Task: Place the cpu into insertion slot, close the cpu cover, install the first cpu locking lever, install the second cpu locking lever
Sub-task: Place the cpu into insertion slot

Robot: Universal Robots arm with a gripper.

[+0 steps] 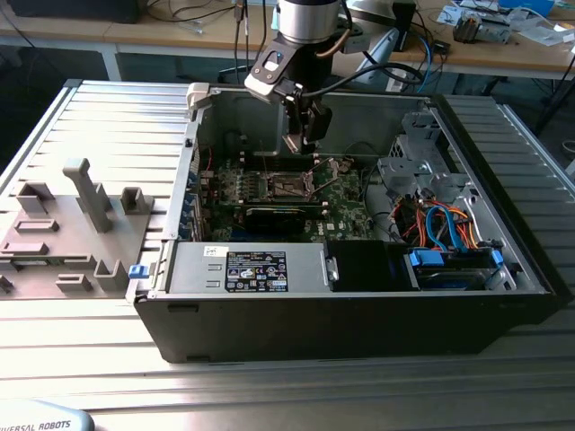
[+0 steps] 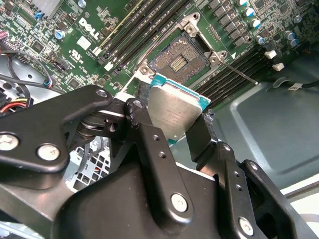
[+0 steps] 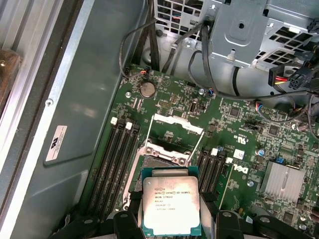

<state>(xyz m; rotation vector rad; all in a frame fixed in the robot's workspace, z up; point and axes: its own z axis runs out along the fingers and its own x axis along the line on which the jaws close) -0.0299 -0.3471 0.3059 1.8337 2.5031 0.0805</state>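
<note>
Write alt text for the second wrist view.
The end effector grips the cpu by two opposite edges, with the chip's silver top facing the camera. Beyond it, the insertion slot sits empty and uncovered on the green motherboard.

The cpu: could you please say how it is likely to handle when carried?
The cpu looks like a rigid flat plate, so it probably will not flex. Its smooth metal top and thin edges, pinched by the gripper, suggest it could slip or twist if jarred. Thin and small, it is likely light, yet perhaps fragile if dropped.
</note>
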